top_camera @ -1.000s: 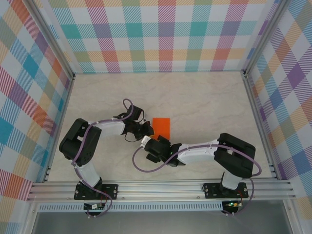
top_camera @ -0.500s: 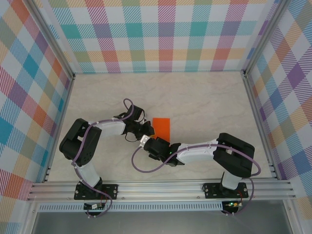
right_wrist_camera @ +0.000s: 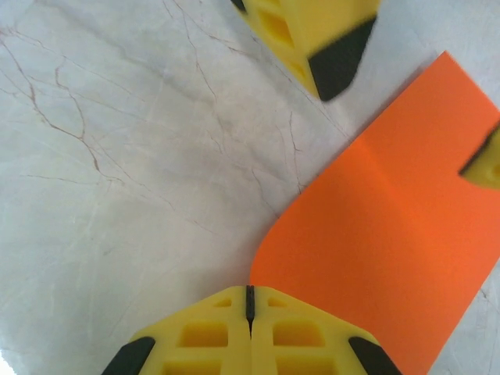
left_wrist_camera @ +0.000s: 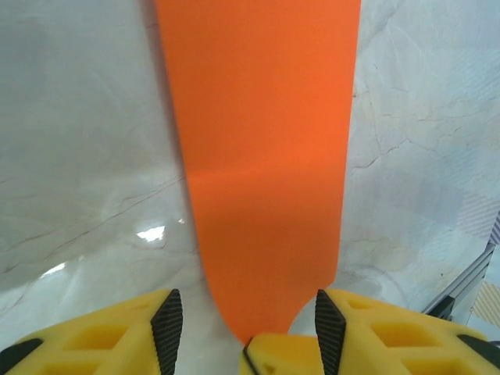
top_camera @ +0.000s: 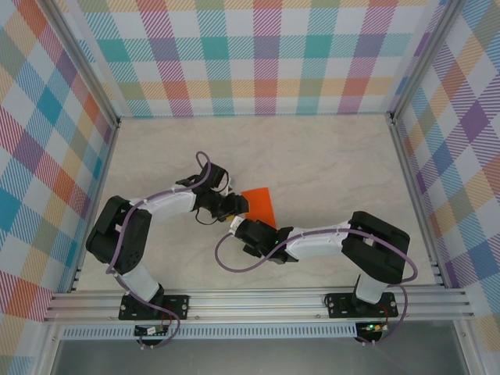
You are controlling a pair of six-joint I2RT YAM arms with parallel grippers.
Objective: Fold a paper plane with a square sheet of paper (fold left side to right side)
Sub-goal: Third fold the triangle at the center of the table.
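The right claw (right_wrist_camera: 250, 301) is pinched shut on the near corner of the orange paper (top_camera: 258, 204), curling it off the table (top_camera: 328, 156) (to carry it across, I'd guess). The left claw (left_wrist_camera: 248, 314) stands half-open around that end, gripping nothing.

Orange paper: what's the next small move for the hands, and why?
Probably close the left hand on the square sheet of paper: its jaws stand open astride the sheet, while the right hand is shut on the lifted corner, ready to carry the fold.
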